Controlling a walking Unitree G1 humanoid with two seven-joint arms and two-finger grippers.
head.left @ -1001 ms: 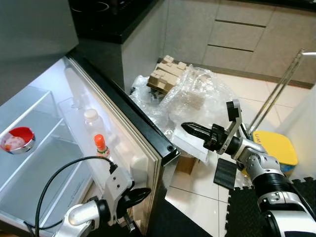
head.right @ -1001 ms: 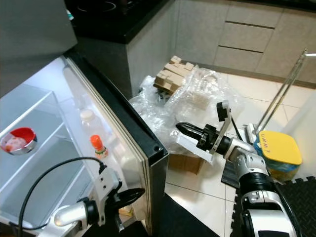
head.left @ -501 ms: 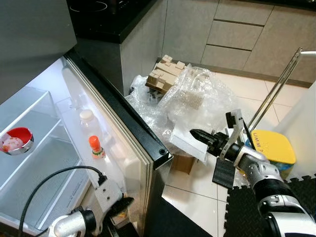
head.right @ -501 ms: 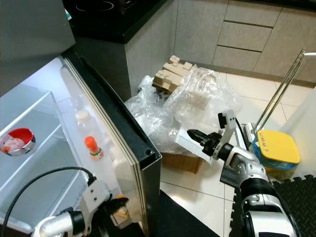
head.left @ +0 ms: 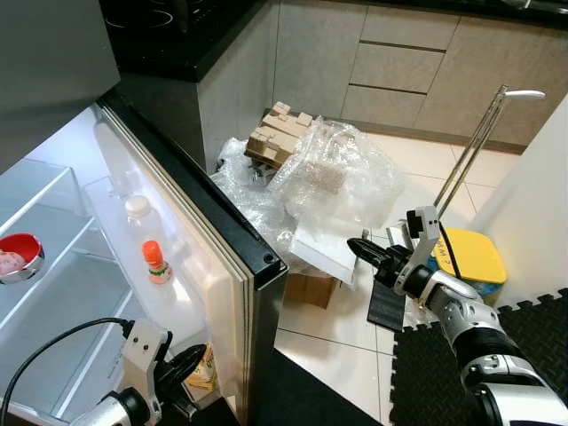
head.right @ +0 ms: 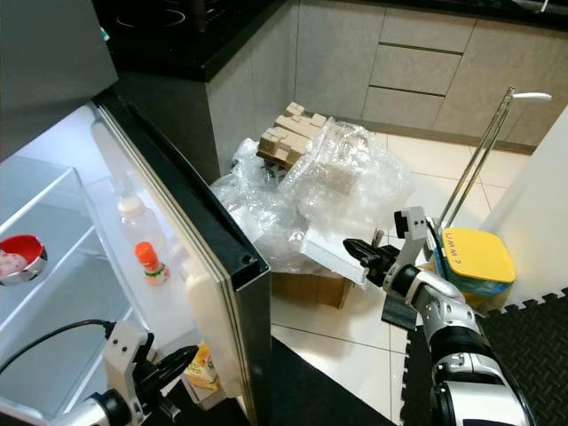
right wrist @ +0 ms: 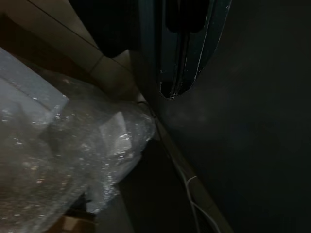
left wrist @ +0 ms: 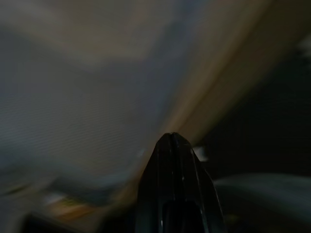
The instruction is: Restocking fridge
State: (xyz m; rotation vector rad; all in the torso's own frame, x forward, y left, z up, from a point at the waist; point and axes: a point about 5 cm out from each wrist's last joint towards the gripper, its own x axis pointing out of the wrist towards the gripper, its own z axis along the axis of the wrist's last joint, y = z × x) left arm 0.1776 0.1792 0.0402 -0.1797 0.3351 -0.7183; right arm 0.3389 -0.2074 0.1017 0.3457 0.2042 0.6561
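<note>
Lower now, my left gripper [head.left: 191, 361], fingers together, sits under the fridge door [head.left: 226, 257] edge beside a carton [head.right: 202, 368]. Right gripper [head.left: 362, 251], fingers pressed together, hovers over open tile just past the door corner, near the bubble wrap [head.left: 333, 177].

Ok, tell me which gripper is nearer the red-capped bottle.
Left. The left gripper is low beside the fridge door, just below the bottle on its shelf. The right gripper is on the door's other side, by the bubble wrap.
</note>
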